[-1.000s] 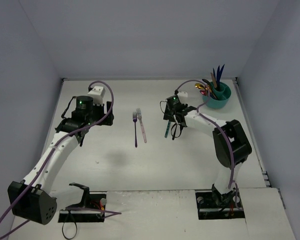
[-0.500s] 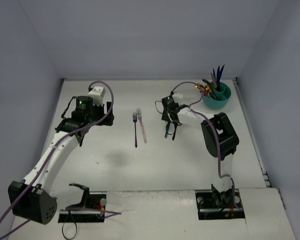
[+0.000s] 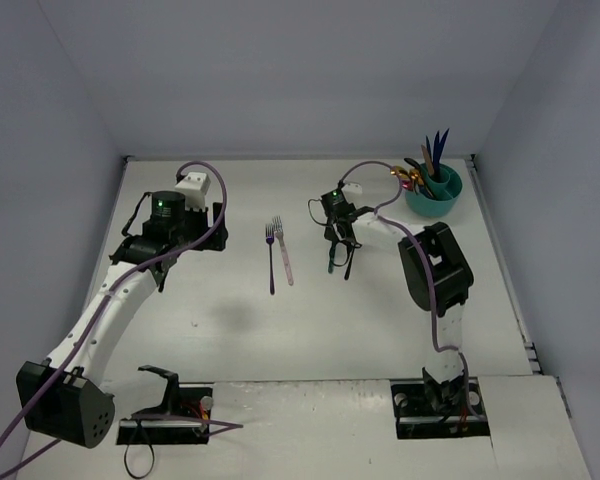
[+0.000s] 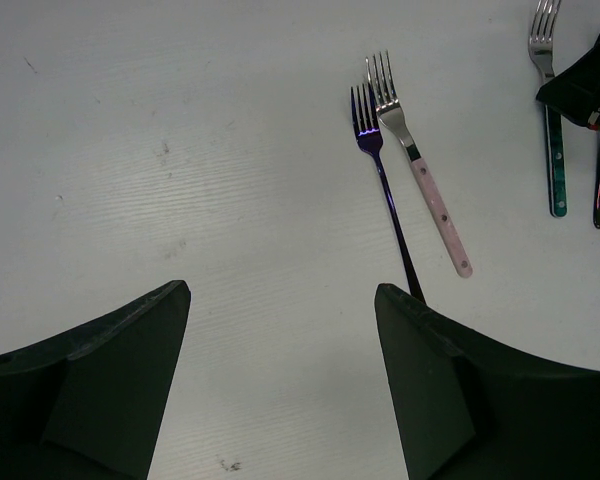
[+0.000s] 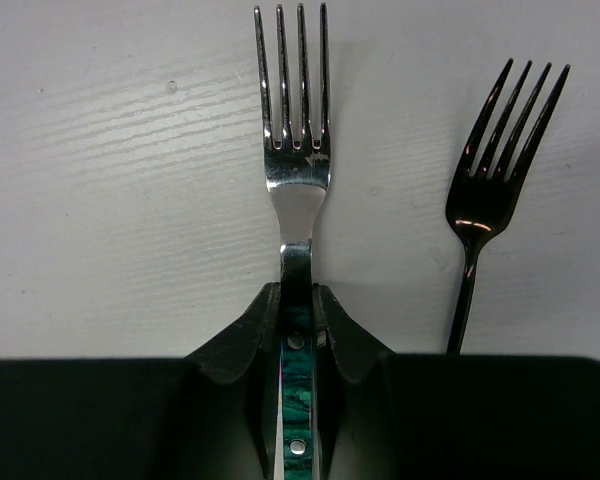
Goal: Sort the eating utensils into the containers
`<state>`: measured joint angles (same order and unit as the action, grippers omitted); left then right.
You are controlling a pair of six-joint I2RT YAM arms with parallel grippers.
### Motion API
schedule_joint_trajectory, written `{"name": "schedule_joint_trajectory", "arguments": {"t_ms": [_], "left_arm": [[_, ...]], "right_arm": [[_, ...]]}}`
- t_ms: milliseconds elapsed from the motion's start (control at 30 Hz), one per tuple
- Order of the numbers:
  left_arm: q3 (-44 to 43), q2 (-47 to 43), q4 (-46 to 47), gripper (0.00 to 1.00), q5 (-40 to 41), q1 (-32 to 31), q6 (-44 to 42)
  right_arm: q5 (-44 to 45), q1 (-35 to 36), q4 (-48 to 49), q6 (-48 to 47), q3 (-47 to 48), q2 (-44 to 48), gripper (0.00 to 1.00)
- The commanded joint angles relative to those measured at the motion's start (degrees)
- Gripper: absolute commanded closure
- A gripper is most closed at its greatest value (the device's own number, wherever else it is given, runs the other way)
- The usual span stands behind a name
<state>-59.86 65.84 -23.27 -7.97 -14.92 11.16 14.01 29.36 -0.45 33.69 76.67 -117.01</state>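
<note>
My right gripper (image 5: 297,300) is shut on the neck of a teal-handled silver fork (image 5: 295,160), which lies flat on the table with its tines pointing away. Just to its right lies a black fork (image 5: 490,200), untouched. From above, the right gripper (image 3: 338,232) sits mid-table over that fork's handle (image 3: 333,262). A dark blue fork (image 4: 380,180) and a pink-handled fork (image 4: 425,195) lie side by side ahead of my left gripper (image 4: 282,290), which is open and holds nothing. The teal container (image 3: 435,195) stands at the back right with several utensils upright in it.
Grey walls close in the table on the left, back and right. The right arm's elbow (image 3: 435,265) stands to the right of the forks, in front of the container. A purple cable (image 3: 205,175) loops over the left wrist.
The right gripper's jaws have closed onto the teal-handled fork, and the right arm's elbow has swung left. The left arm and the other forks have stayed still.
</note>
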Motion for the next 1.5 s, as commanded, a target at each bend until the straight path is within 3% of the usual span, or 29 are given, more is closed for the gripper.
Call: {"name": "schedule_joint_trajectory", "arguments": {"t_ms": [0, 233, 400, 533, 800, 1167, 1467], "left_arm": [[-0.75, -0.94, 3.4, 0.28, -0.65, 0.33, 0.62], [-0.77, -1.35, 3.49, 0.28, -0.46, 0.34, 0.62], [-0.61, -1.6, 3.57, 0.28, -0.13, 0.42, 0.54], [-0.61, -1.76, 3.58, 0.28, -0.04, 0.5, 0.46], [-0.34, -2.24, 3.75, 0.28, 0.43, 0.59, 0.15], [-0.24, -1.42, 4.04, 0.28, 0.5, 0.57, -0.15], [-0.3, -0.11, 4.28, 0.28, -0.33, 0.63, 0.35]], "right_arm": [[-0.38, 0.61, 1.02, -4.0, 4.27, 6.66, 1.0], [-0.88, -1.77, 6.03, -15.16, 4.62, 24.66, 1.0], [-5.13, -12.42, 12.63, -21.33, 1.47, 34.36, 1.0], [-7.94, -21.73, 17.12, -27.74, 1.18, 35.74, 1.0], [-24.25, -40.16, 31.28, -27.69, 2.47, 26.73, 1.0], [-32.79, -45.99, 38.3, -32.41, 11.18, 7.64, 1.0], [-33.39, -46.29, 41.88, -32.5, 16.38, 0.25, 1.0]]}}
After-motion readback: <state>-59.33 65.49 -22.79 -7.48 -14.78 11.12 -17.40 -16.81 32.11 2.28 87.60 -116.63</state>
